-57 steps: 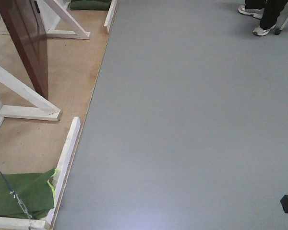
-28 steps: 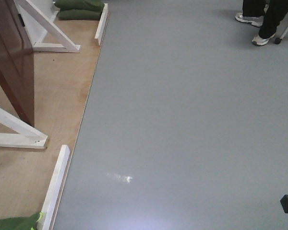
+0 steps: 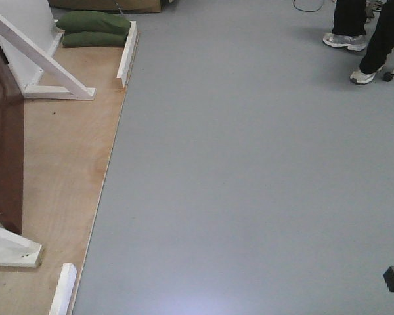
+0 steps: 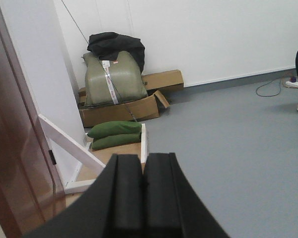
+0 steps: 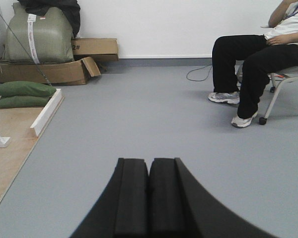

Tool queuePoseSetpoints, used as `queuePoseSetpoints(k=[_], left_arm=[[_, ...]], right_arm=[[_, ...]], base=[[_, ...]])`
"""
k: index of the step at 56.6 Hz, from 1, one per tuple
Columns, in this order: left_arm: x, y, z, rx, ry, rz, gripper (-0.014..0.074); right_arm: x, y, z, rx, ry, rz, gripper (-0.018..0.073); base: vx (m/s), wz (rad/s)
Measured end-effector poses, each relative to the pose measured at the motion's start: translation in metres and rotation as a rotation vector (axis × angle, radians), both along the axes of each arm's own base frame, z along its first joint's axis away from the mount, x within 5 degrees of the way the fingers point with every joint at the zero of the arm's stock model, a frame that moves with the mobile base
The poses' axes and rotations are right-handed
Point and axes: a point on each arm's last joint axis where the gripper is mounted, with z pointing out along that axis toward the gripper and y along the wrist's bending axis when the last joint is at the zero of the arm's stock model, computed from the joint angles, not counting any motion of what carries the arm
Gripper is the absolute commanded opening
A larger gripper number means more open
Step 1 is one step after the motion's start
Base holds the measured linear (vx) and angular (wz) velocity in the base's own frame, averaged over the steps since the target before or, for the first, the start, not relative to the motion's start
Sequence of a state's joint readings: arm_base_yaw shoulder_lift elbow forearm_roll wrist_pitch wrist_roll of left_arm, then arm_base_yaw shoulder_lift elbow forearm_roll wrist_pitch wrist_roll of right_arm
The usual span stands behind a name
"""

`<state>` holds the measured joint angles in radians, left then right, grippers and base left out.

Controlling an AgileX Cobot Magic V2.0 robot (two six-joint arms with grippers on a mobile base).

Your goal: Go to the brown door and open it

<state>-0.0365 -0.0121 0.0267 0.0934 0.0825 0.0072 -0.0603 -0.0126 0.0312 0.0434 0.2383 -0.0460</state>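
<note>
1. You'll find the brown door [image 3: 3,151] at the far left edge of the front view, on the plywood platform [image 3: 65,144]. The white braces [image 3: 43,56] and green sandbags [image 3: 92,29] likely keep its frame upright.
2. Your left gripper [image 4: 142,168] has its pads pressed together, empty, touching nothing.
3. Your right gripper [image 5: 149,171] is the same: together, empty, facing open floor.

It looked a bare test lab: left of the jaws, a plywood platform [image 3: 59,164] held white braces [image 3: 43,59] and green sandbags [image 3: 92,23], cardboard boxes [image 5: 94,47] stacked beyond.
</note>
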Motion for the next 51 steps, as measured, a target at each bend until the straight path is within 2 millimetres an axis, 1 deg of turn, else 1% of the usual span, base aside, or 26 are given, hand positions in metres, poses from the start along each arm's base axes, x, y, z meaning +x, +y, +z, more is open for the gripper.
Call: queuePoseSetpoints(k=[24, 51], left_arm=[[0.0000, 0.0000, 0.0000, 0.000, 0.000, 0.000, -0.0006], [0.0000, 0.0000, 0.0000, 0.000, 0.000, 0.000, -0.0006]], right_arm=[[0.0000, 0.0000, 0.0000, 0.000, 0.000, 0.000, 0.0000], [0.0000, 0.0000, 0.0000, 0.000, 0.000, 0.000, 0.0000]], base=[[0.37, 0.03], [0.29, 0.00]])
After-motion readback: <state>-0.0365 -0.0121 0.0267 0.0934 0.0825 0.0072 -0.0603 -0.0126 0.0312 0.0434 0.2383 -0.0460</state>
